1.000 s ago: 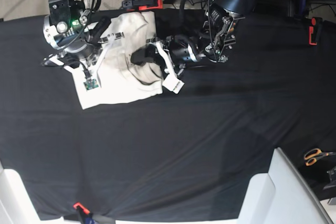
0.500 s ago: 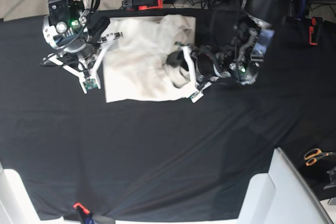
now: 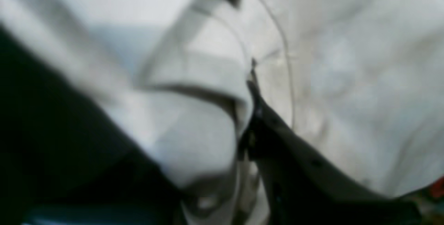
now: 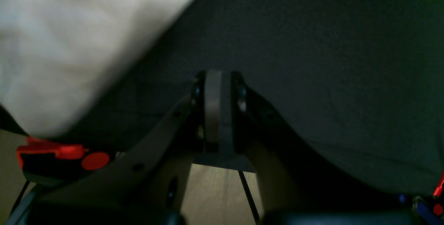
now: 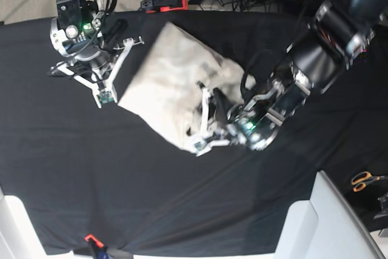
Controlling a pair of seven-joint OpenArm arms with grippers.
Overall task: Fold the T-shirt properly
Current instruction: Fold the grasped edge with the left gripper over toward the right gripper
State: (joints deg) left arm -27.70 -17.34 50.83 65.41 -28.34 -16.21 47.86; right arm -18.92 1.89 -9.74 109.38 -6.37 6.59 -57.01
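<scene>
The cream T-shirt [image 5: 173,80] lies bunched and slanted on the black table cloth [image 5: 121,174], from back centre toward the middle. My left gripper [image 5: 205,119] is at the shirt's near right end, shut on a fold of fabric. In the left wrist view the T-shirt [image 3: 347,61] fills the frame, and the left gripper [image 3: 251,79] pinches a hem beside its dark finger [image 3: 277,131]. My right gripper [image 5: 121,27] hovers at the back left, just off the shirt's left corner. Seen from its wrist, the right gripper [image 4: 218,110] is shut with nothing in it, and the T-shirt [image 4: 52,44] lies to its upper left.
A red clamp [image 5: 163,4] grips the cloth's back edge, and the same red clamp [image 4: 55,155] shows in the right wrist view. Orange-handled scissors [image 5: 364,180] lie at the far right. A white bin [image 5: 327,222] stands at the front right corner. Cables crowd the back.
My left arm has swung forward and to the right, dragging the T-shirt out from beside the right arm toward the table's middle. The shirt now lies slanted. The right arm has stayed put.
</scene>
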